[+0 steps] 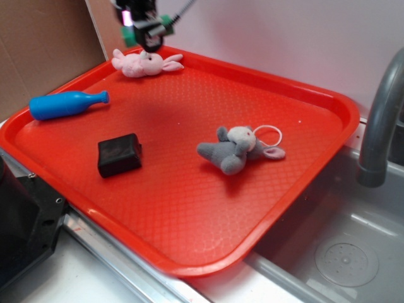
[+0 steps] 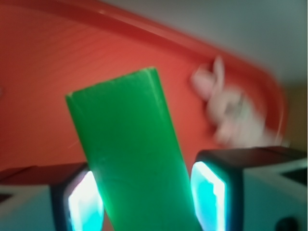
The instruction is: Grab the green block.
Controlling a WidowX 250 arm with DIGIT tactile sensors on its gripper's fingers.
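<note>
Gripper [image 2: 144, 197] pinching green block [image 2: 130, 154] between its 2 fingers [image 2: 211, 187], block sticking out ahead of the pads, tilted, held clear above the red tray [image 1: 303, 95]. Exterior view: gripper [image 1: 150, 39] up at the far edge of the tray, the block only a green sliver at its sides. Pink bunny plush [image 1: 144, 63] directly below the gripper; wrist view shows it blurred [image 2: 231, 110], just past the block's right side. Blue bottle [image 1: 66, 104] lying down, well apart. Black block [image 1: 118, 154] and grey mouse plush [image 1: 237, 148] farther off toward the tray's near side. Sink [image 1: 341, 240] to the right of the tray.
</note>
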